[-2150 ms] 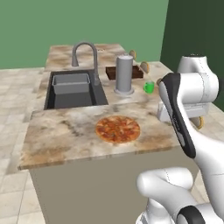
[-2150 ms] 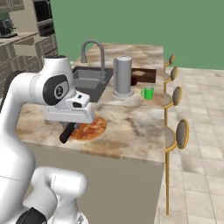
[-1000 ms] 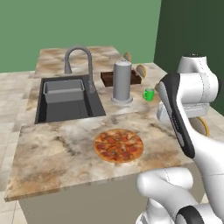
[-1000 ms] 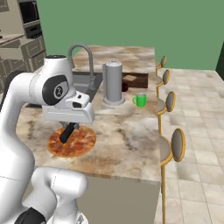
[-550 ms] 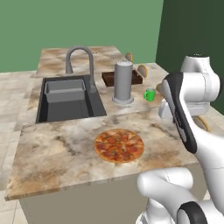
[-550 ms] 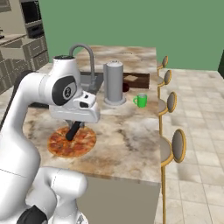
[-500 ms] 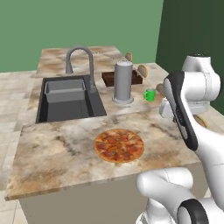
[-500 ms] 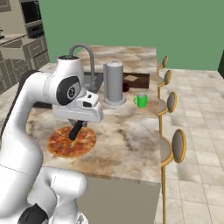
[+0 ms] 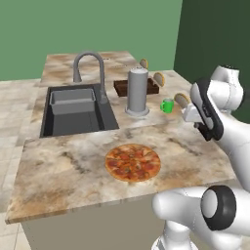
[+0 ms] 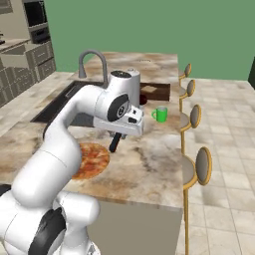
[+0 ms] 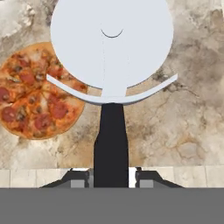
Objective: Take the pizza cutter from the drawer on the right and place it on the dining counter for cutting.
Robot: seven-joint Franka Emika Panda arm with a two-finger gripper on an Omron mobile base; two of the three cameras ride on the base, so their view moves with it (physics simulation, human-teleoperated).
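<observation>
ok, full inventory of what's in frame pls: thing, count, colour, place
pizza cutter: 1, black handle, silver-grey wheel, held in the jaws above the counter, beside the pizza
dining counter: 1, tan-brown marbled
pizza: 1, red-orange, near edge of the counter
sink: 1, dark grey, set in the counter
faucet: 1, grey, curved, at the right edge of the sink
canister: 1, grey, upright, right of the sink
mug: 1, green, right of the canister
tray: 1, dark brown, behind the canister
stools: 4, tan seats, along the counter's right side
cabinets: grey-beige, far left in right base view
gripper: 1, dark, shut on the cutter's handle
arm: 1, white
</observation>
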